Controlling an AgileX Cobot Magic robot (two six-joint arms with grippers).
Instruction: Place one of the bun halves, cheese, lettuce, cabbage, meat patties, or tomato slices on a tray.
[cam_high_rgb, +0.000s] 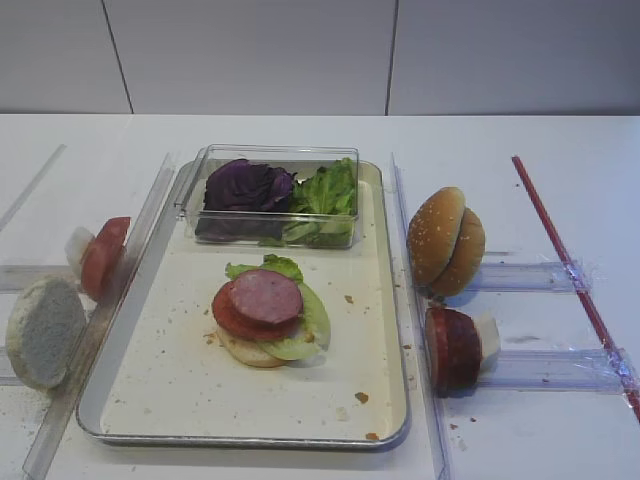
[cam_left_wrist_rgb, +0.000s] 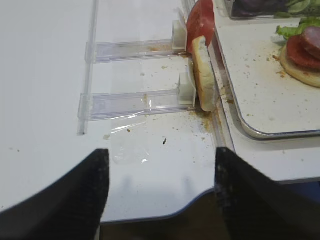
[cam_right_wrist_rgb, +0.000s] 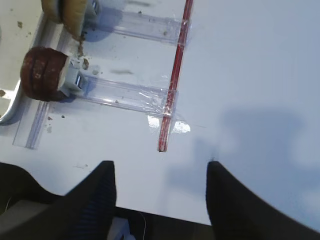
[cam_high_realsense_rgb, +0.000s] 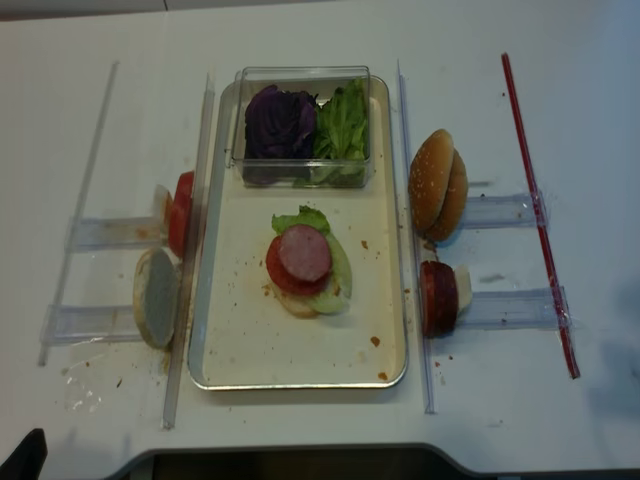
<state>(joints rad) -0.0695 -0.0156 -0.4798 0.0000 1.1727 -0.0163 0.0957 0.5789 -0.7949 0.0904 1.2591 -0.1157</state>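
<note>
both grippers hang wide and empty over bare table: the right gripper (cam_right_wrist_rgb: 159, 187) at lower right, the left gripper (cam_left_wrist_rgb: 159, 192) at lower left. mid-tray (cam_high_rgb: 180, 385), a meat patty (cam_high_rgb: 266, 296) tops the tomato slice (cam_high_rgb: 232, 318), lettuce (cam_high_rgb: 268, 267) and bun half (cam_high_rgb: 247, 351).

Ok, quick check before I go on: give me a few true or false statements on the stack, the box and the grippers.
1. A meat patty tops the stack on the tray. True.
2. The clear box holds only lettuce. False: purple cabbage on the left, lettuce on the right.
3. The right gripper grips a bun. False: it is open, over bare table.
4. Sesame buns stand right of the tray. True.
5. The left gripper is open. True.
</note>
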